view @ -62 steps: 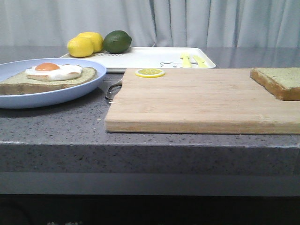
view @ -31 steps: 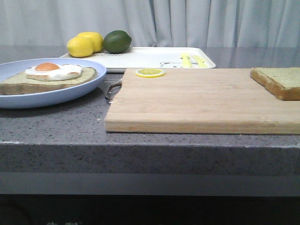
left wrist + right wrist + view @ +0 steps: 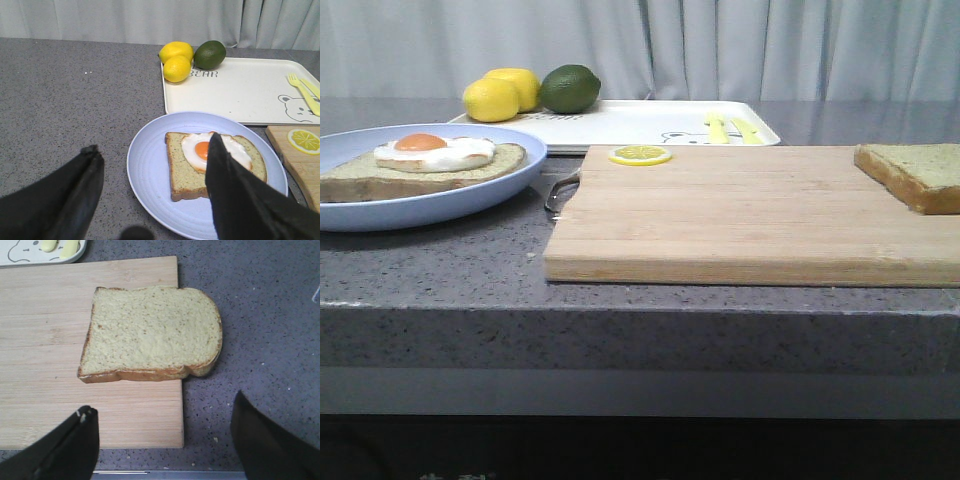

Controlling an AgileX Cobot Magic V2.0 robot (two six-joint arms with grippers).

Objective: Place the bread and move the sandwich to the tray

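The sandwich (image 3: 430, 160), tan bread with a fried egg, lies on its pale-blue plate (image 3: 380, 212) at the left of the counter; it also shows in the left wrist view (image 3: 215, 162). My left gripper (image 3: 152, 150) is open and empty, above the plate's near side. The plain bread slice (image 3: 150, 332) lies on the right end of the wooden cutting board (image 3: 45, 370), overhanging its edge; in the front view it (image 3: 915, 172) sits at the far right. My right gripper (image 3: 162, 412) is open and empty, just short of the bread. The white tray (image 3: 640, 122) stands behind.
Two lemons (image 3: 500, 95) and a green lime (image 3: 570, 88) sit on the tray's left end, a yellow fork (image 3: 730, 128) on its right. A lemon slice (image 3: 640, 155) lies on the cutting board (image 3: 750, 215). The counter's front edge is near.
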